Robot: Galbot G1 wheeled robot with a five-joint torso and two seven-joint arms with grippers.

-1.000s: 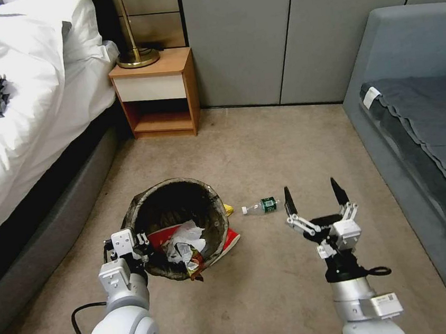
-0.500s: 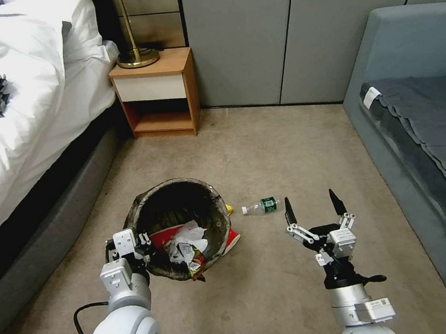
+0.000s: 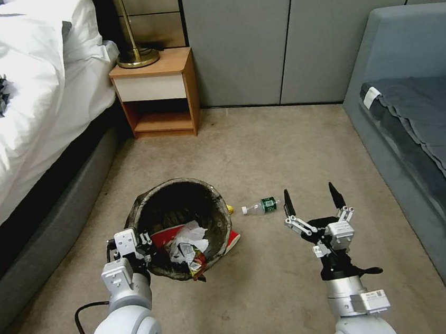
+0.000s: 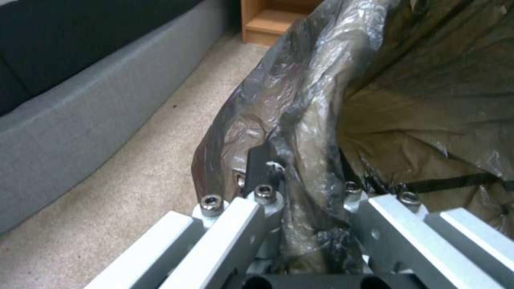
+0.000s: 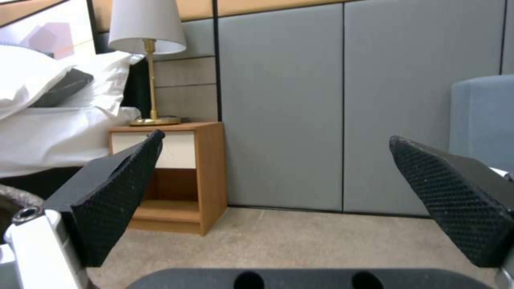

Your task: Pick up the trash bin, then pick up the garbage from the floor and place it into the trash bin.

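Observation:
The trash bin (image 3: 214, 210), lined with a dark crinkled bag (image 4: 321, 100), hangs tilted just above the floor (image 3: 264, 152). My left gripper (image 3: 138, 246) is shut on its left rim, and the left wrist view shows the fingers (image 4: 257, 160) clamping the bag-covered rim. Garbage lies inside: a red packet (image 3: 162, 238) and crumpled white tissue (image 3: 188, 239). A clear bottle with a green label (image 3: 261, 206) lies on the carpet to the bin's right, beside a yellow wrapper (image 3: 229, 208). Another red packet (image 3: 234, 238) pokes out beneath the bin. My right gripper (image 3: 311, 196) (image 5: 276, 140) hovers open just right of the bottle.
A bed with white bedding (image 3: 20, 103) runs along the left. A wooden nightstand (image 3: 157, 94) with a brass lamp (image 3: 137, 56) stands at the back wall. A grey sofa (image 3: 419, 114) lines the right side. A black cable (image 3: 82, 320) loops beside my left arm.
My right gripper sank slightly, staying open. The bin in my left gripper has barely shifted.

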